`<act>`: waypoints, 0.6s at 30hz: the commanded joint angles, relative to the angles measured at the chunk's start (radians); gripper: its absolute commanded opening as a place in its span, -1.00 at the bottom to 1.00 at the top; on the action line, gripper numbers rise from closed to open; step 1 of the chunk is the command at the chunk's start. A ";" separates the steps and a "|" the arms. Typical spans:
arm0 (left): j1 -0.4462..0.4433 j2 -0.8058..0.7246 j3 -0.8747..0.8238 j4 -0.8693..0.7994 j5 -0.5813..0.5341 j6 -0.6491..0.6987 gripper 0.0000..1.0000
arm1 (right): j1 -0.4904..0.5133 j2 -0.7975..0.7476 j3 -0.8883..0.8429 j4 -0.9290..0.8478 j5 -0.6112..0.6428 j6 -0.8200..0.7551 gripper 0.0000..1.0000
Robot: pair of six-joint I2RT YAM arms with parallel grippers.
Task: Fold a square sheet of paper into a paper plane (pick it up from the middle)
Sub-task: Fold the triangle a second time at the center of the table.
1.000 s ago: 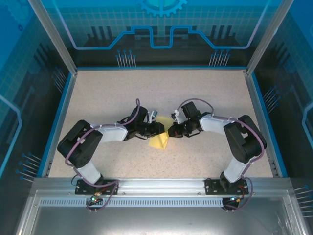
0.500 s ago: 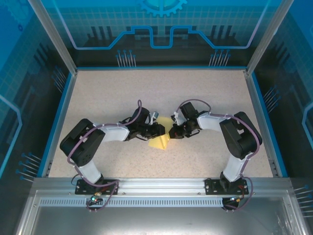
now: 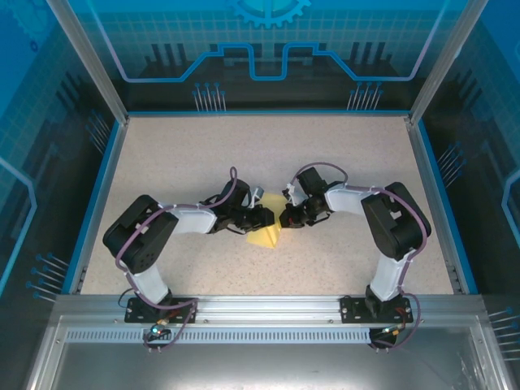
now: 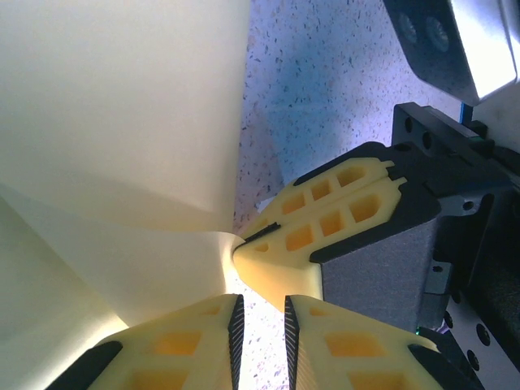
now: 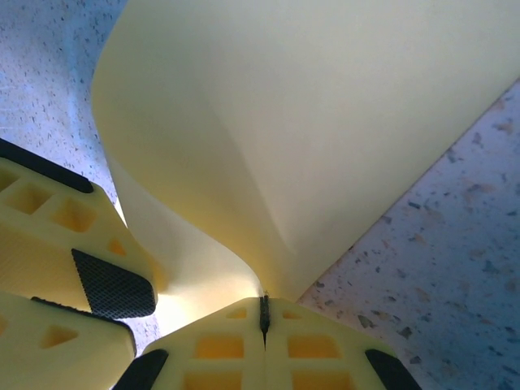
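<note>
The pale-yellow sheet of paper lies bent and partly lifted at the table's middle, between both arms. My right gripper is shut on one edge of the paper, which curls up and away from the pinch. In the left wrist view the paper rises as a curved wall on the left. My left gripper stands beside it with a narrow gap between its pads; only bare table shows through. The right gripper's fingers pinch the paper just ahead of my left fingertips. From above, the left gripper and right gripper nearly touch.
The speckled beige table is ringed by a blue rim and transparent walls. The arm bases sit on the metal rail at the near edge.
The left jaws have narrowed slightly. The right arm's elbow has drifted a little left and both grippers have barely moved. The paper has stayed in the right gripper.
</note>
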 commanded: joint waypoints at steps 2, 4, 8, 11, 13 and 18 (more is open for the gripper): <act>-0.006 0.022 0.025 -0.020 0.000 0.012 -0.53 | 0.012 0.016 0.025 -0.021 0.016 -0.008 -0.98; -0.006 0.026 0.025 -0.018 0.001 0.010 -0.53 | 0.012 0.016 0.026 -0.021 0.018 -0.007 -0.98; -0.006 0.029 0.026 -0.015 0.002 0.009 -0.54 | 0.012 0.020 0.034 -0.022 0.024 -0.005 -0.98; -0.007 0.028 0.025 -0.015 0.002 0.008 -0.54 | 0.012 0.022 0.035 -0.023 0.026 -0.003 -0.98; -0.006 0.028 0.024 -0.015 0.001 0.009 -0.54 | 0.012 0.021 0.036 -0.022 0.028 -0.003 -0.97; -0.006 0.033 0.022 -0.014 -0.001 0.008 -0.54 | 0.012 0.025 0.043 -0.024 0.030 -0.003 -0.97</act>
